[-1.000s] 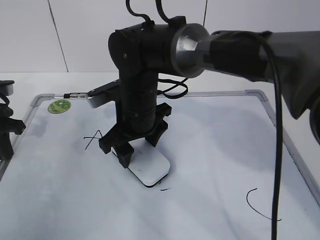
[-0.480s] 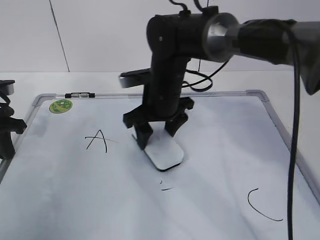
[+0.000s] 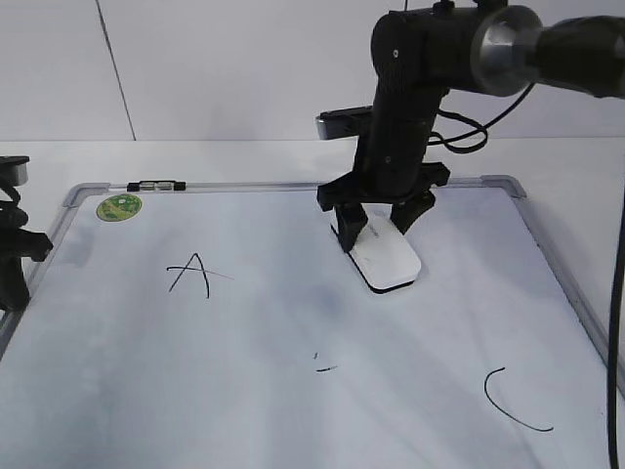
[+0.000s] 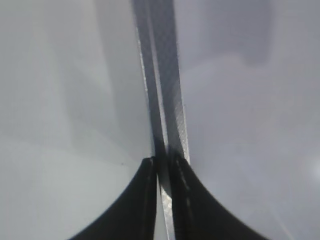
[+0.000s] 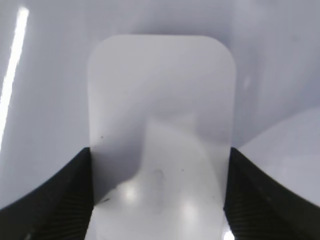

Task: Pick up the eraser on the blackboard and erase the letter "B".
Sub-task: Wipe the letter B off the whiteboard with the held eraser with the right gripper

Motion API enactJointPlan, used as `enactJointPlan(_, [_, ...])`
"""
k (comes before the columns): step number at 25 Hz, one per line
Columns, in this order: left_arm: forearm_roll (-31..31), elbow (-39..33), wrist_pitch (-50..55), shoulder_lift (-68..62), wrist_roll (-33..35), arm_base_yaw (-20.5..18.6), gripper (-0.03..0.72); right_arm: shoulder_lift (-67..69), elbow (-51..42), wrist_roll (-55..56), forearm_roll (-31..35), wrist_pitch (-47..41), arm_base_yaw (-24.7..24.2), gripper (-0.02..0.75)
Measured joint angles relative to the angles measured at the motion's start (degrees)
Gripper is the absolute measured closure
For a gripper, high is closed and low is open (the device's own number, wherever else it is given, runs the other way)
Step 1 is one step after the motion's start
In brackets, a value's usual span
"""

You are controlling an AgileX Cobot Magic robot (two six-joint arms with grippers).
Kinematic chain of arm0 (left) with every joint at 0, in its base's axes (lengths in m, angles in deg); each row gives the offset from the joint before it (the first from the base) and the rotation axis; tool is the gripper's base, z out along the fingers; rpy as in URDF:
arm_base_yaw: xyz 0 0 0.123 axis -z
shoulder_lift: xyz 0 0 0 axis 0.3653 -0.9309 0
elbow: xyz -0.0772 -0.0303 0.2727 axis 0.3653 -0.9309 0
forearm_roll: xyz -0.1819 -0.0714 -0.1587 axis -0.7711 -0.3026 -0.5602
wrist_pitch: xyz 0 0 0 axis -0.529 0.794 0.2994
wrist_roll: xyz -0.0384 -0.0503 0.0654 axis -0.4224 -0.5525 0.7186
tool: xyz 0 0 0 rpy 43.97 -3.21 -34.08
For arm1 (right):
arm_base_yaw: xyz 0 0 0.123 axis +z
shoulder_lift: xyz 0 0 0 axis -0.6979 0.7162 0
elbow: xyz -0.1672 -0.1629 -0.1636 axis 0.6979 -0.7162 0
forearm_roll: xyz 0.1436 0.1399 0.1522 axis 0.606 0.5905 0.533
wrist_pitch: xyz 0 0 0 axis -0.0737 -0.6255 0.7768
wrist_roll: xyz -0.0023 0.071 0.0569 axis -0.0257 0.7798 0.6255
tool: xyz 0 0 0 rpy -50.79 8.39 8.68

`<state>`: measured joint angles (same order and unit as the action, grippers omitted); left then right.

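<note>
The white eraser (image 3: 388, 262) lies flat on the blackboard (image 3: 195, 391), upper right of its middle. My right gripper (image 3: 376, 230) is shut on the eraser's far end, one finger on each long side. In the right wrist view the eraser (image 5: 161, 100) fills the gap between the fingers of the right gripper (image 5: 160, 155). Of the letter "B" only two tiny black marks (image 3: 325, 367) show at the board's middle. My left gripper (image 3: 12, 269) sits at the board's left edge. In the left wrist view the left gripper (image 4: 161, 162) is closed on the grey frame strip (image 4: 162, 75).
A small letter "A" (image 3: 190, 274) is at the left and a curved "C" (image 3: 513, 401) at the lower right. A round green sticker (image 3: 117, 206) and a small black-and-clear clip (image 3: 156, 184) sit at the top left of the frame. The right arm's cable (image 3: 617, 322) hangs at the far right.
My right gripper has slid the eraser from the board's left middle to the right and farther back. The "A" has come into view. The left gripper has not moved.
</note>
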<state>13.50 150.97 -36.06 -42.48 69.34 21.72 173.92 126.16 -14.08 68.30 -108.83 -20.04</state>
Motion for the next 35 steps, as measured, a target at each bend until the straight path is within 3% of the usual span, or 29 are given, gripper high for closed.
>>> enactJointPlan(9, [0.00, 0.00, 0.20, 0.00, 0.00, 0.00, 0.639, -7.40, -2.33, -0.50, -1.18, -0.18, 1.53, 0.217])
enactJointPlan(24, [-0.09, 0.00, 0.20, 0.00, 0.00, 0.00, 0.639, -16.29, -13.92, -0.59, -0.07, -0.22, 17.98, 0.218])
enactJointPlan(30, [-0.09, 0.00, 0.20, 0.00, 0.00, 0.00, 0.639, -16.29, -18.86, -0.37, -0.07, -0.08, 22.29, 0.218])
enactJointPlan(35, [-0.09, 0.00, 0.20, 0.00, 0.00, 0.00, 0.639, -16.29, -23.81, -0.29, -0.42, 6.13, 22.95, 0.218])
